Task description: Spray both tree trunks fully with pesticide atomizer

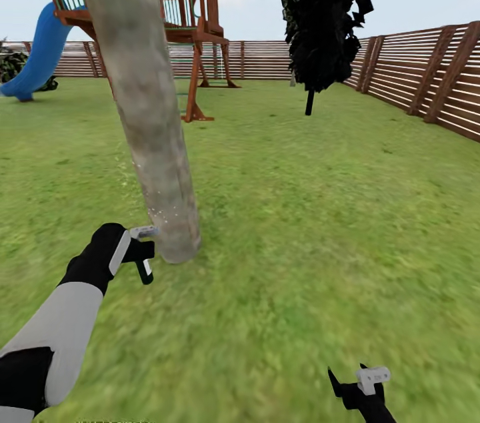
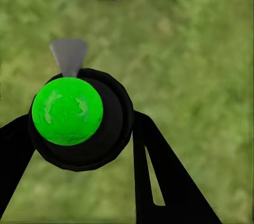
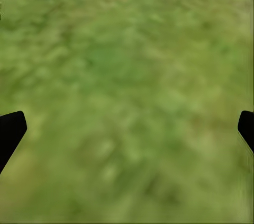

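Gripping the atomizer (image 2: pixel 67 112) in my left pincer (image 1: pixel 141 256), I hold it low, just beside the base of the tree trunk (image 1: pixel 143 103). In the left wrist view the atomizer's round green cap sits in a black collar between my two black fingers (image 2: pixel 164 176), which press against its sides, and its grey nozzle points at the grey foot of the trunk. In the head view the trunk leans from about 11 o'clock down to the picture's centre, and the left pincer lies at about 8 o'clock, with the nozzle almost touching the bark. Tiny whitish specks of pesticide (image 1: pixel 150 213) dot the lower trunk just above the nozzle. My right pincer (image 1: pixel 360 386) hangs over the grass (image 1: pixel 300 210) at about 5 o'clock, well apart from the trunk; its fingertips (image 3: pixel 11 128) stand wide apart with nothing but lawn between them. A second tree (image 1: pixel 327 10), with a dark crown, stands at about 1 o'clock near the slatted wooden fence (image 1: pixel 427 76). A wooden play tower (image 1: pixel 193 10) with a blue slide (image 1: pixel 37 53) stands behind the trunk.
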Tool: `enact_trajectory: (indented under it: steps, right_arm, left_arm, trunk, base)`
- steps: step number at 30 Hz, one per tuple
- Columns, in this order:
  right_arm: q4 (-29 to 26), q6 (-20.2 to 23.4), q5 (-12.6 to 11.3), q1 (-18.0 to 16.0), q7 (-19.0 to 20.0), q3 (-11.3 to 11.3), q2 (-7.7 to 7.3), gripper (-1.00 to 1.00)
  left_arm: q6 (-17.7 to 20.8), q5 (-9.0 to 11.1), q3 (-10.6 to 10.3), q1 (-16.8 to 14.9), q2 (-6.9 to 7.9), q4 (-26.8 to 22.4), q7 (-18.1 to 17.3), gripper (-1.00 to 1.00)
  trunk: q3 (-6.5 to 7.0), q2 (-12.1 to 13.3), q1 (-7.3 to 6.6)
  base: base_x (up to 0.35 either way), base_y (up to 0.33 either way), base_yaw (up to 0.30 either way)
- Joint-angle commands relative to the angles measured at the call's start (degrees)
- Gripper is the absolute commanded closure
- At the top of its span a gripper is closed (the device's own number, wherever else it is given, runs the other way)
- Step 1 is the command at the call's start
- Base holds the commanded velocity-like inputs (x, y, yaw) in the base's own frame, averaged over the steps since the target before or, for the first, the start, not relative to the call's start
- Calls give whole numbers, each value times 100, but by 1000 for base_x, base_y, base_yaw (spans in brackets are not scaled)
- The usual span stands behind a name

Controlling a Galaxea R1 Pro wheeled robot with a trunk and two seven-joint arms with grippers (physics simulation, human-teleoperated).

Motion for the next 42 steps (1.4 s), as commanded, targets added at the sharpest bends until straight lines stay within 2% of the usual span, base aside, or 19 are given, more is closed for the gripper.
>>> enact_trajectory:
  steps: [1,13,21,27,34,36,38,39,42]
  right_arm:
    - [0,0,0,0,0,0,0,-100]
    - [0,0,0,0,-3,0,0,-100]
    - [0,0,1,0,0,0,0,-100]
    - [0,0,1,0,0,0,0,-100]
    - [0,0,1,0,0,0,0,-100]
    - [0,0,1,0,-1,0,0,-100]
    - [0,0,1,0,0,0,0,-100]
    - [0,0,1,0,0,0,0,-100]
    - [0,0,1,0,0,0,0,-100]
  left_arm:
    - [-2,-1,0,0,0,0,-4,100]
    - [-10,-35,-7,0,-57,-15,-3,100]
    - [6,-25,4,-6,-71,-79,-3,100]
    - [26,5,18,-98,-96,-92,-3,100]
    - [46,17,36,-236,144,-95,-11,100]
    - [53,16,24,-240,73,-96,-11,100]
    - [54,10,12,-276,-130,-104,-11,100]
    - [54,9,11,-310,-187,-105,-11,100]
    - [79,12,10,-420,-253,-105,-11,100]
  trunk:
    - [0,0,0]
    - [0,0,0]
    - [0,0,0]
    - [0,0,0]
    - [0,0,0]
    - [0,0,0]
    - [0,0,0]
    - [0,0,0]
    - [0,0,0]
  base:
    - [87,-270,277]
    - [76,-270,268]
    - [-138,-253,11]
    - [-52,-46,0]
    - [-1,-1,0]
    - [0,0,0]
    - [0,0,0]
    - [0,0,0]
    - [0,0,0]
